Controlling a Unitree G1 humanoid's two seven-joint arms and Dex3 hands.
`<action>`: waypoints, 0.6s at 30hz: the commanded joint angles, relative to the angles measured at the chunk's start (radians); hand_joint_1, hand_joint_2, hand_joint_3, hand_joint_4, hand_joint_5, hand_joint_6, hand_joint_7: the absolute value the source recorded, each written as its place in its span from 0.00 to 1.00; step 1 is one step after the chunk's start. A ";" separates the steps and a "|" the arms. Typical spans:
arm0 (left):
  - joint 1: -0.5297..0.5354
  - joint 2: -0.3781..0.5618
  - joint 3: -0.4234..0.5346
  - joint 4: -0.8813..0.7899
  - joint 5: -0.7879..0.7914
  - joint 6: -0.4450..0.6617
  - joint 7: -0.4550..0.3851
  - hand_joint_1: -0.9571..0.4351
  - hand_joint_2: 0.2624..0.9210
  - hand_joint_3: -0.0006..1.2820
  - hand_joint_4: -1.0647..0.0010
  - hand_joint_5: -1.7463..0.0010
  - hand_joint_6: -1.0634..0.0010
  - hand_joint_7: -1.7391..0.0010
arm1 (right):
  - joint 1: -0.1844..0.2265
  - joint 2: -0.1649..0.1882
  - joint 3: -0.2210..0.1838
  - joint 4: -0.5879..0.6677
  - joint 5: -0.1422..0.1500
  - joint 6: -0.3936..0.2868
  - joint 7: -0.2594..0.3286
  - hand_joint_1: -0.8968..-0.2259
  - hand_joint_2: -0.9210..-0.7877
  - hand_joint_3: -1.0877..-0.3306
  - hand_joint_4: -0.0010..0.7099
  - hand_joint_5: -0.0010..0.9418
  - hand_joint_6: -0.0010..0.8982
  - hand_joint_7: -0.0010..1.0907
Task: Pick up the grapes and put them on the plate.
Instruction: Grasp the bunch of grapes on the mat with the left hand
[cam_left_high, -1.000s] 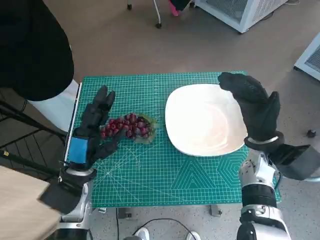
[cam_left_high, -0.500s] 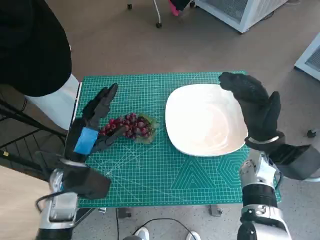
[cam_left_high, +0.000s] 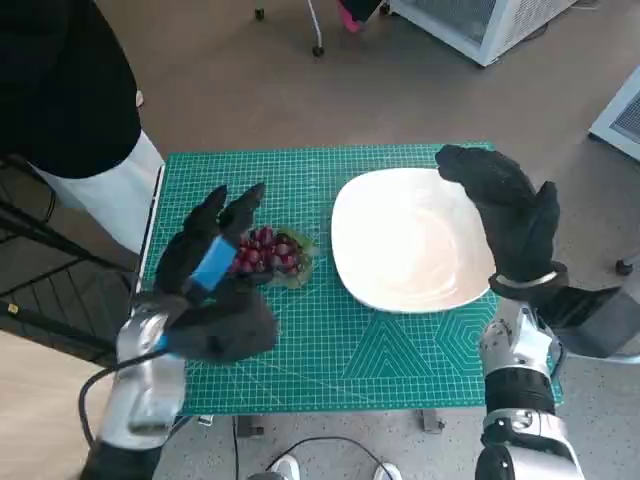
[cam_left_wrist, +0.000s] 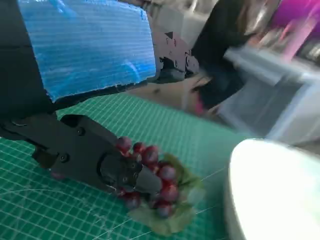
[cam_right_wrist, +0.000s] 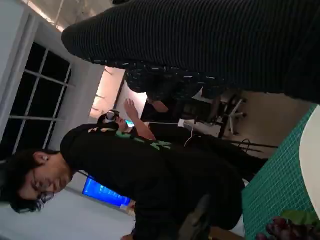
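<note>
One bunch of grapes (cam_left_high: 263, 255) on the green mat (cam_left_high: 350, 350), left of the plate (cam_left_high: 405, 250), near it but not touching. Dark red, round, glossy, packed tight; pale green leafy bit under and around the plate-side end. Left wrist view shows the same: grapes (cam_left_wrist: 150, 175) sit on the mat with the greenish leaf spreading toward the plate (cam_left_wrist: 275, 195).

Left hand (cam_left_high: 210, 265) hovers at the bunch's left side, blue tape up, fingers (cam_left_high: 240, 212) spread and pointing away from the robot, over the left end of the bunch. Nothing in its grip. In the wrist view a black finger (cam_left_wrist: 95, 157) lies in front of the grapes; can't tell whether it touches them. Grapes not lifted, flat on the mat.

Right hand (cam_left_high: 510, 215) sits at the plate's right rim, fingers extended over the far right corner, holding nothing. Can't tell if it touches the rim. Right wrist view: the glove (cam_right_wrist: 210, 45) as a dark band, plus the plate edge and a sliver of grapes (cam_right_wrist: 285, 229) in one corner.

Plate is white, squarish with rounded corners, on the mat's right half. Mat covers the tabletop. A person (cam_right_wrist: 130, 170) in dark clothes shows in the right wrist view.
</note>
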 joint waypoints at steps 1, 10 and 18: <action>-0.082 0.005 -0.053 0.090 0.033 0.072 -0.036 0.35 0.73 0.00 0.99 1.00 0.85 1.00 | 0.007 -0.001 -0.002 0.012 -0.004 0.010 0.009 0.45 0.00 0.67 0.46 0.00 0.47 0.00; -0.209 -0.007 -0.120 0.320 0.016 0.100 -0.009 0.35 0.73 0.00 1.00 1.00 0.85 1.00 | 0.004 -0.005 -0.007 0.011 0.002 0.015 0.012 0.44 0.00 0.67 0.46 0.00 0.47 0.00; -0.297 -0.018 -0.155 0.516 -0.018 0.045 0.072 0.36 0.73 0.00 1.00 1.00 0.86 1.00 | 0.002 -0.005 -0.014 0.018 0.003 0.020 0.016 0.44 0.00 0.67 0.46 0.00 0.47 0.00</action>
